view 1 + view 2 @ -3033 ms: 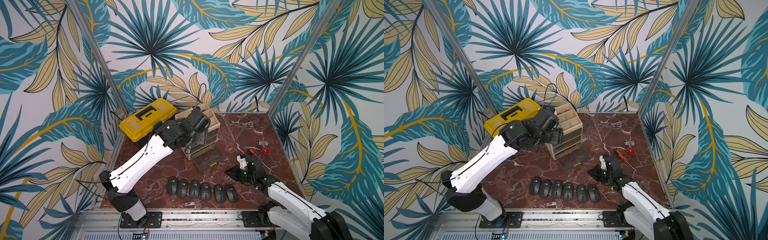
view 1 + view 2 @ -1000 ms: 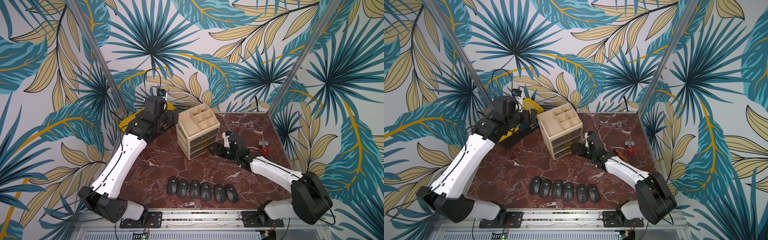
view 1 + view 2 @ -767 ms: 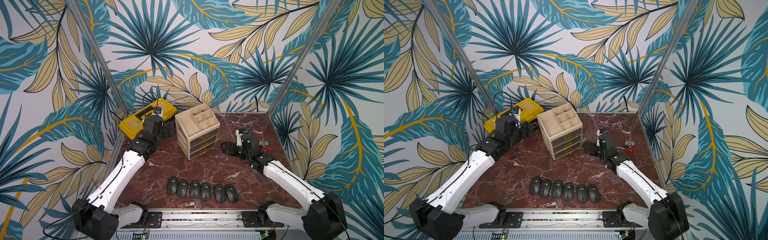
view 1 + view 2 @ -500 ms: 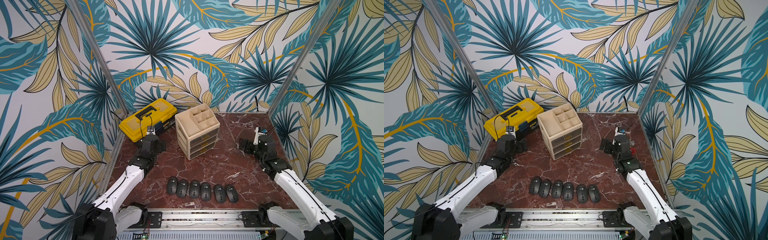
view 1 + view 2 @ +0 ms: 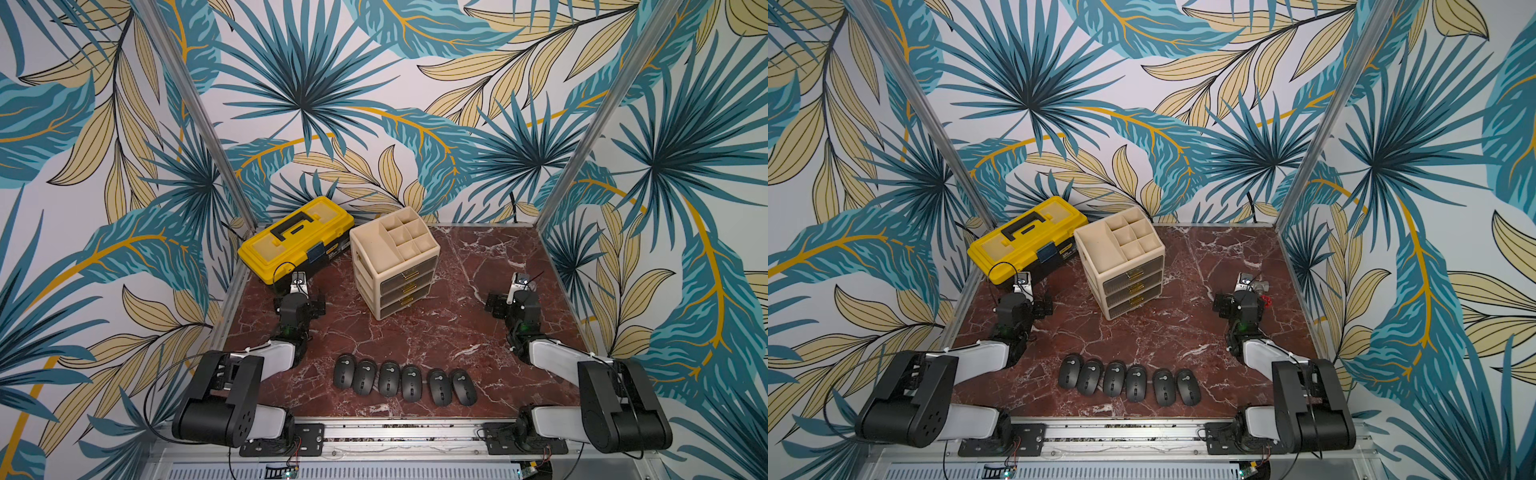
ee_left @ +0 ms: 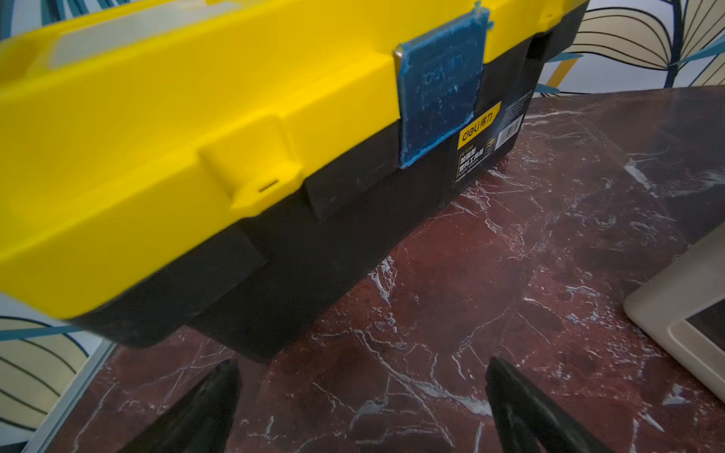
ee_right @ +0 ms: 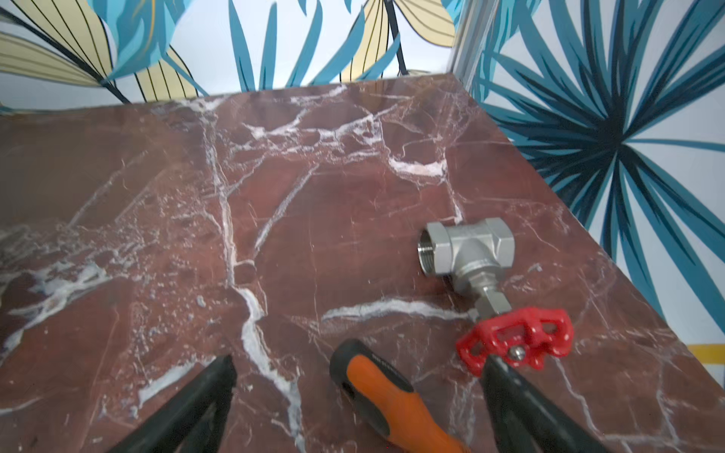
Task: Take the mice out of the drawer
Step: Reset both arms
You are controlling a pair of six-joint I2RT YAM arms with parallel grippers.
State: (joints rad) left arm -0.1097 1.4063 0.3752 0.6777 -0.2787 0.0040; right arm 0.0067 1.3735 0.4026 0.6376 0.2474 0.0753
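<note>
Grey mice (image 5: 411,382) outside closed beige drawers (image 5: 406,286)

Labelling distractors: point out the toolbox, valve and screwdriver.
toolbox (image 5: 291,249): in a top view, on its yellow lid.
valve (image 7: 467,244): right wrist view, on its steel body.
screwdriver (image 7: 385,396): right wrist view, on its orange handle.

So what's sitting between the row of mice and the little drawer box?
Nothing: in both top views only bare red marble table lies between the mice and the drawer box.
</note>
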